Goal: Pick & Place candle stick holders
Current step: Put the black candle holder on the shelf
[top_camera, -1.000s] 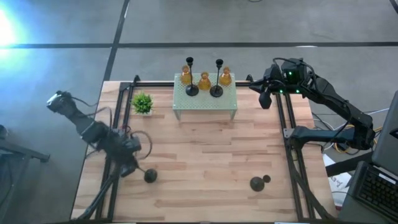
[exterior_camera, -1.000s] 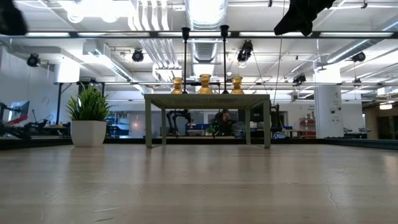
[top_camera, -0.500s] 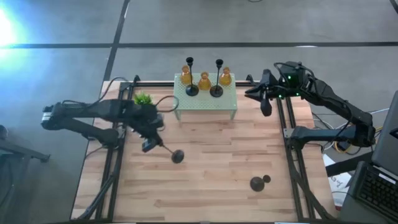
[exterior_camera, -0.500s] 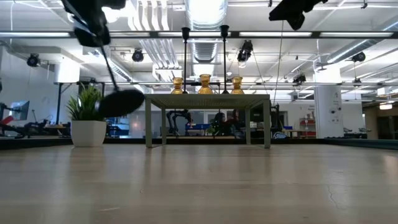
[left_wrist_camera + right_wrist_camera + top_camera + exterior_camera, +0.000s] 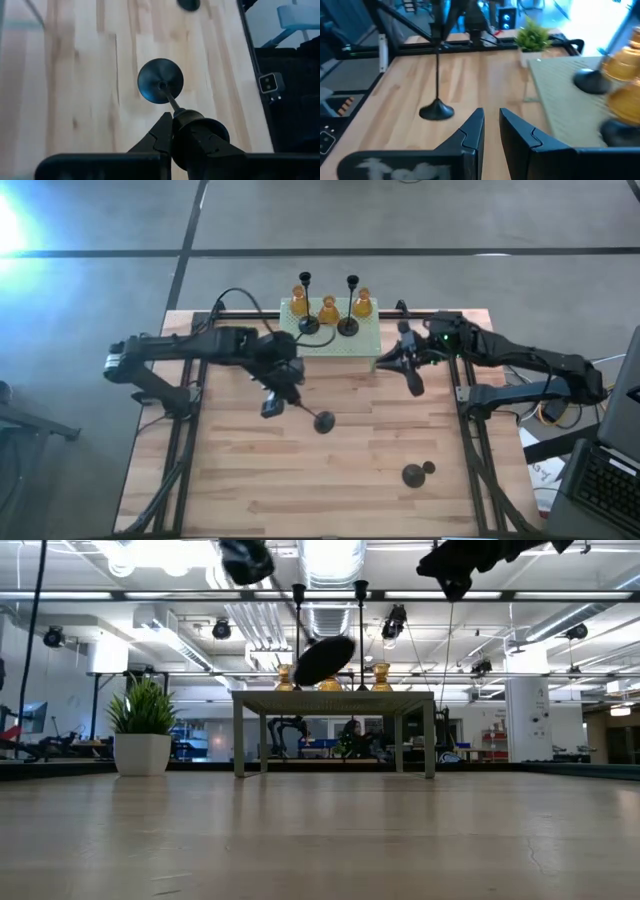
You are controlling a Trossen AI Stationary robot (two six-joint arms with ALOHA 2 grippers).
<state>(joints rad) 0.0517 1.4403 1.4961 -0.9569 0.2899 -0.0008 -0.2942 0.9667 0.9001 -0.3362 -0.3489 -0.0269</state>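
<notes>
At the table's [image 5: 200,490] left, the spot near the front edge where a black candle stick holder lay a second ago is now bare: the left tool [image 5: 272,406] has lifted that carried holder [image 5: 322,421] and swung it well toward the middle, out in front of the mint-green stand [image 5: 330,345]. The tool is clamped shut on the thin stem near the cup end, so the holder hangs tilted in the air with its round domed base leading; the left wrist view shows that base [image 5: 160,81] clear above the wooden boards. Behind it, the stand carries two upright black holders [image 5: 306,304] and three amber holders [image 5: 329,310]. Further right, the right tool [image 5: 409,368] has dropped from beside the stand's far corner to hover near its front right corner, fingers slightly parted and holding nothing. Near the right front of the table one more black holder [image 5: 415,473] lies untouched. Judging by this, the third black holder is on its way to the stand, and the fourth remains to be fetched.
</notes>
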